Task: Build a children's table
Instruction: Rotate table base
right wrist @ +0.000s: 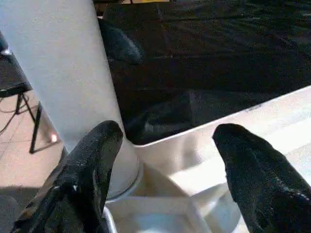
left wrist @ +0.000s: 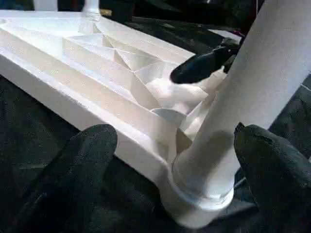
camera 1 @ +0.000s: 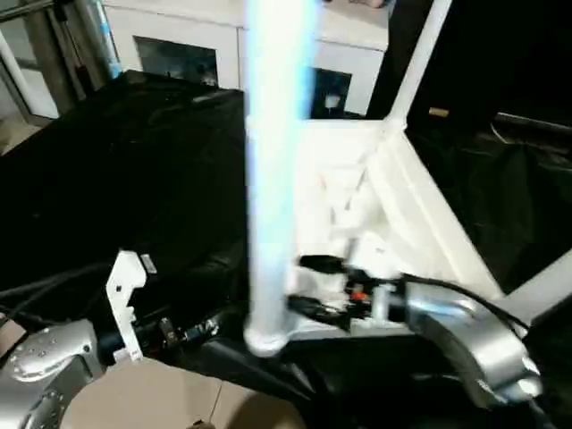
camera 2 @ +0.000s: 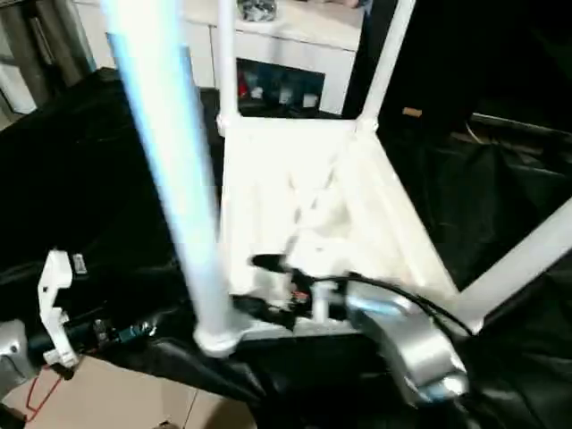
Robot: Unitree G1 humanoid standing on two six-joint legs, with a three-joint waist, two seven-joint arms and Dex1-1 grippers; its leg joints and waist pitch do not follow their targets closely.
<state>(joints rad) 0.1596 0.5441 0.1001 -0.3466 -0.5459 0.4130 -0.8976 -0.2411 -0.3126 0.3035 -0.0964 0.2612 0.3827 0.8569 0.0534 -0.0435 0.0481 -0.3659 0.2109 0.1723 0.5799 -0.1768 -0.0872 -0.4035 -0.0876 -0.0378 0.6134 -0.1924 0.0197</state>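
- While spread wide, left gripper (left wrist: 175, 160) straddled near leg (left wrist: 243, 111) just above its corner socket, both fingers (left wrist: 73, 170) apart from it.
- Right gripper (right wrist: 165, 160) likewise agape, holding nothing, poised over same corner from tabletop's side.
- Leg stood upright, long axis vertical.
- Tabletop (camera 1: 402, 206) lay ribbed side up on black cloth (camera 1: 107, 179) beyond both grippers.

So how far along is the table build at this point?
Done: the tabletop lies ribbed side up and four legs stand in its corners, the nearest leg seated in its socket. In hand: nothing gripped; the left end effector and right end effector are open beside that leg. Left: probably checking the fit and turning the table upright.
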